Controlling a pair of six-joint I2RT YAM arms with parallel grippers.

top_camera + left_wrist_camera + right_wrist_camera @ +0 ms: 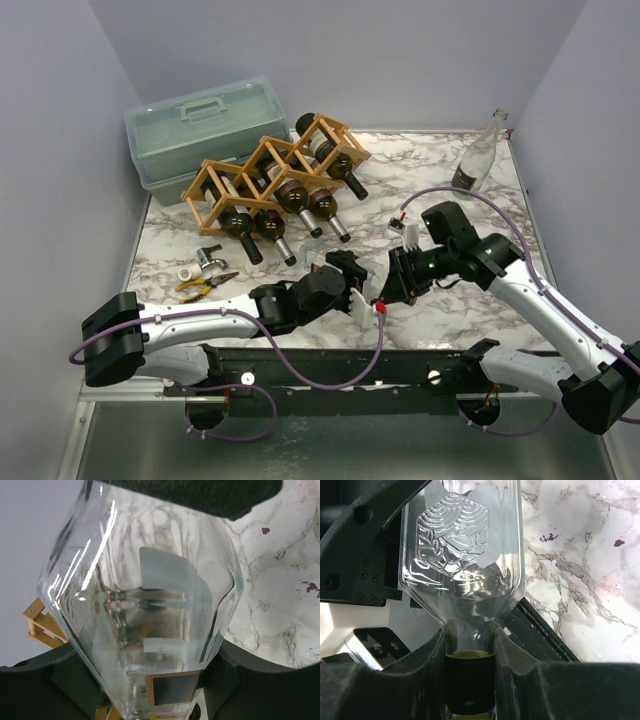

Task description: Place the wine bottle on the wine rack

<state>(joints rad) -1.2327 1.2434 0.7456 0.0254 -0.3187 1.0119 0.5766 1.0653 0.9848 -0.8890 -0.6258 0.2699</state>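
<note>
With right hand (470, 645) clamped on the neck of the wine bottle (465, 555) and left hand (150, 672) gripping its body, a mistimed release could drop it.

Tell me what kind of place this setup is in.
Probably a robot lab test booth, not a home: plain walls box in a marble-patterned table, two robot arms are bolted to its near edge, and a wine rack and green toolbox look staged as props.

clear glass, pale wood, veined stone
glossy embossed glass bottle (464, 565); matt wooden rack (275, 165); smooth marble-look table (420, 165); cloudy green plastic toolbox (200, 125).
</note>
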